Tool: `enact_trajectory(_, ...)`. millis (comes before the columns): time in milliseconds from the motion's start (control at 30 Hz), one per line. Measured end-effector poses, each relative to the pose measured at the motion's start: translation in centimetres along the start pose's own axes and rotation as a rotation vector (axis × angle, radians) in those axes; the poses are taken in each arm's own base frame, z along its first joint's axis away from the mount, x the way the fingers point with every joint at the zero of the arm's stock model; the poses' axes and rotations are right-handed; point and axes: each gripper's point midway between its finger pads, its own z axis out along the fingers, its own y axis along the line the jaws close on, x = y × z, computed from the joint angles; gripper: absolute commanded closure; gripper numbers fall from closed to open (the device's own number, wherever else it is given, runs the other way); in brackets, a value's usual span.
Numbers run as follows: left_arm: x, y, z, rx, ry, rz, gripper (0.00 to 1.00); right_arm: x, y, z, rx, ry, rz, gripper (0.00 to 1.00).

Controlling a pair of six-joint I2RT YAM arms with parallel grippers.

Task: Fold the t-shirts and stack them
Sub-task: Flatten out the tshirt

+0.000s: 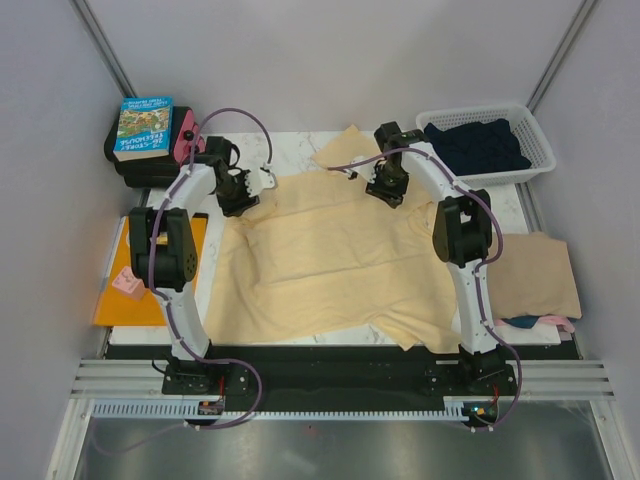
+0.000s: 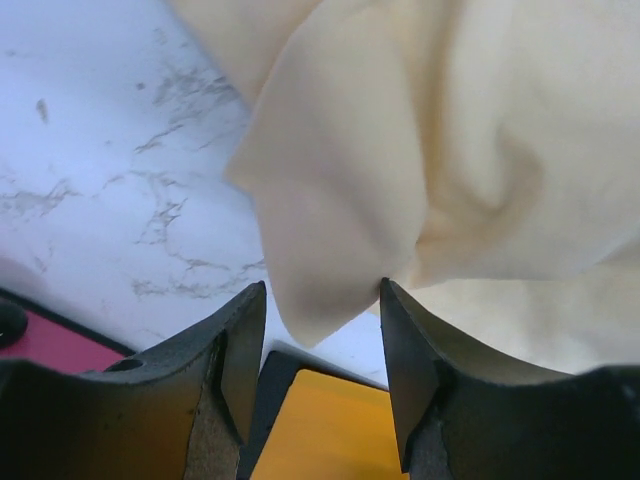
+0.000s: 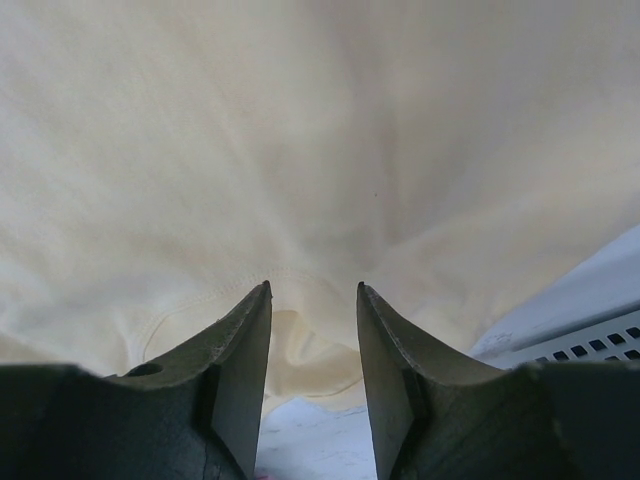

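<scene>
The large pale yellow cloth t-shirt [image 1: 330, 260] lies spread beneath both claws, collar end at the right, hem at the left under the left claw. Only the wrist views reveal the jaws: the left claw [image 2: 322, 285] gapes around a fold's tip and the right claw [image 3: 314, 285] gapes over the collar seam, neither clamping.

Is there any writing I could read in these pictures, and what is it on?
Book cover: a printed title, upside down to the overhead camera, too small and blurred to read.
Yellow shirt: no writing visible.
Basket: no writing visible.
</scene>
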Motion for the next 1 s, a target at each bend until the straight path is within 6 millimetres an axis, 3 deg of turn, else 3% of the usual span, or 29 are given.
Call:
enact_trajectory(267,0.9,5.2,-1.8,-0.166,-0.016,-0.067,0.44,0.2,0.2,1.5,-0.019,0.014,0.002,0.57)
enact_trajectory(433,0.3,6.8,-2.0,-0.204,-0.031,-0.058,0.46,0.1,-0.1,2.0,-0.009,0.01,0.002,0.66)
enact_trajectory(467,0.3,7.1,-2.0,-0.21,-0.033,-0.056,0.52,0.1,-0.1,2.1,-0.008,0.009,0.002,0.76)
enact_trajectory(500,0.2,7.3,-2.0,-0.213,-0.035,-0.056,0.64,0.0,-0.2,2.1,-0.003,0.007,0.004,0.81)
enact_trajectory(533,0.0,7.6,-2.0,-0.219,-0.038,-0.057,0.98,0.0,-0.3,2.2,-0.001,0.005,0.001,0.86)
enact_trajectory(567,0.0,7.8,-1.9,-0.223,-0.04,-0.059,0.98,-0.1,-0.3,2.2,0.003,0.004,0.006,0.89)
enact_trajectory(767,-0.1,7.4,-0.8,-0.192,-0.047,-0.063,0.98,-0.1,-0.6,2.2,0.015,0.005,0.015,0.89)
enact_trajectory(1000,-1.7,3.7,1.0,-0.024,-0.097,-0.045,0.98,0.0,-0.8,2.4,0.024,0.012,0.016,0.89)
